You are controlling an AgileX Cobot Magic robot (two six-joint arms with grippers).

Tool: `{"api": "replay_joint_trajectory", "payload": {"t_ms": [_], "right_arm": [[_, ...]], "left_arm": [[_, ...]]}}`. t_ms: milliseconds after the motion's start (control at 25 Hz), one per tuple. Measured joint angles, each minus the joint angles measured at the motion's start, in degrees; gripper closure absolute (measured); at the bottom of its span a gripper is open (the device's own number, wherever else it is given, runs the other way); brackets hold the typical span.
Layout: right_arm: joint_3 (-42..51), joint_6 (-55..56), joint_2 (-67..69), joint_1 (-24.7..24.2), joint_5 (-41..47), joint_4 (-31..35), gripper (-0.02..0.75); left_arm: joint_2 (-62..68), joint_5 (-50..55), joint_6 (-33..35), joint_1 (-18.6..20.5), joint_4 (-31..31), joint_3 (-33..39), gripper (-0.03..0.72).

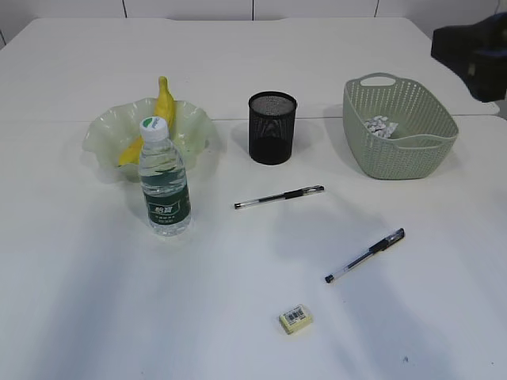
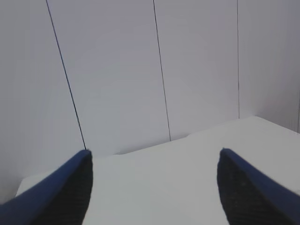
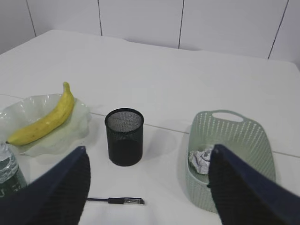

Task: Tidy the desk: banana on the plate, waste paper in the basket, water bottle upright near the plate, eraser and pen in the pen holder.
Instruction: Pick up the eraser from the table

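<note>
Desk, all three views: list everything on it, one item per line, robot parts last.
desk: one, white, under everything
plate: one, pale green, back left
banana: one, yellow, on the plate
water bottle: one, clear with green label, upright in front of the plate
pen holder: one, black mesh, back centre
basket: one, sage green, back right
waste paper: one, white, inside the basket
pens: two, lying centre and right of centre
eraser: one, pale yellow, front
left tool: open, empty
right tool: open, empty, above the desk

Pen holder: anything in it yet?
Empty. The pen holder shows only bare mesh inside; both pens and the eraser lie on the desk.
</note>
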Motion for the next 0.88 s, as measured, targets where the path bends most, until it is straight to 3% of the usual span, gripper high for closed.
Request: {"api": "replay_joint_trajectory", "payload": {"t_ms": [880], "right_arm": [[5.64,0.7,0.0,0.0,3.89,-0.11,0.154]], "left_arm": [[-3.7,-1.02,0.0,0.0,0.35,0.0,0.099]]}}
